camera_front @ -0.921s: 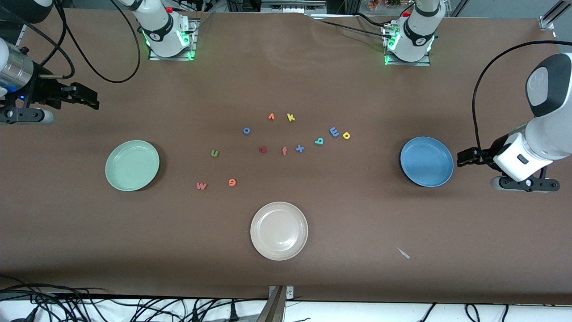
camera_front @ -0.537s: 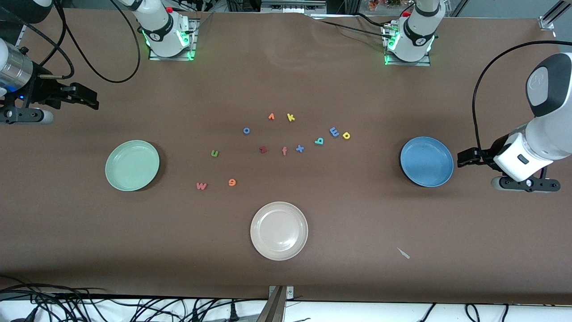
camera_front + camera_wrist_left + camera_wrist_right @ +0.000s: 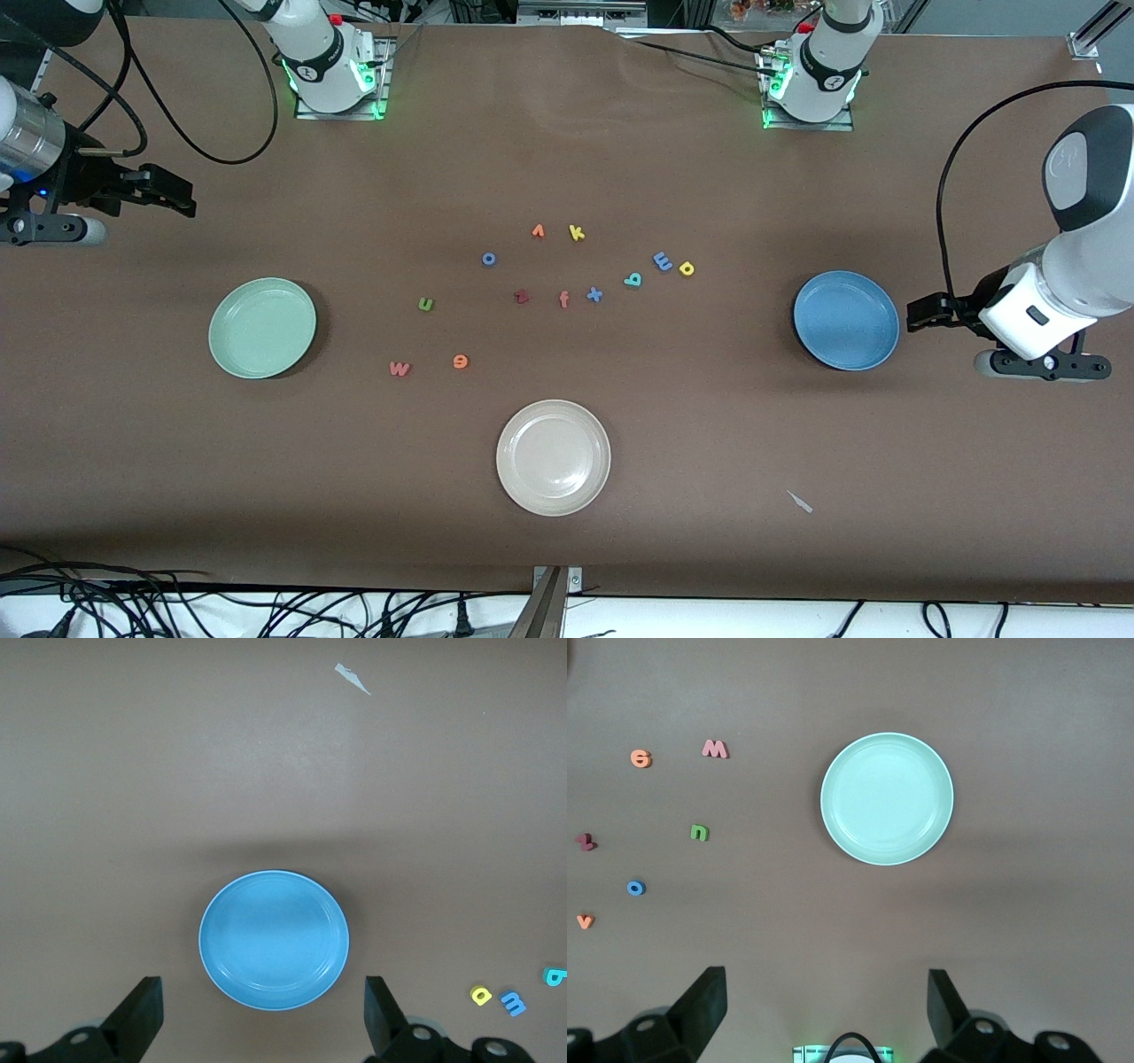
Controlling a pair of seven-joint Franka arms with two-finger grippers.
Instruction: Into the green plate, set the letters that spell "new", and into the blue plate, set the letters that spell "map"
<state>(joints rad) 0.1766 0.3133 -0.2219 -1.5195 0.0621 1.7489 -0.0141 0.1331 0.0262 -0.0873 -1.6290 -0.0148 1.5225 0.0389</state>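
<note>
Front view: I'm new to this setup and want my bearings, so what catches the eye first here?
Three round plates stand out: the green plate toward the right arm's end, the blue plate toward the left arm's end, and a cream-white plate nearest the camera. Between them lies a loose scatter of small foam letters. The left gripper waits beside the blue plate, the right gripper over bare table, both with open jaws.

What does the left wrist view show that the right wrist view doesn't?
Only the left wrist view shows the blue plate, a paper scrap, the yellow p, blue m and teal a. Only the right wrist view shows the green plate, the pink w, orange g and green n. Both share the brown table and an open pincer at the frame's edge.
</note>
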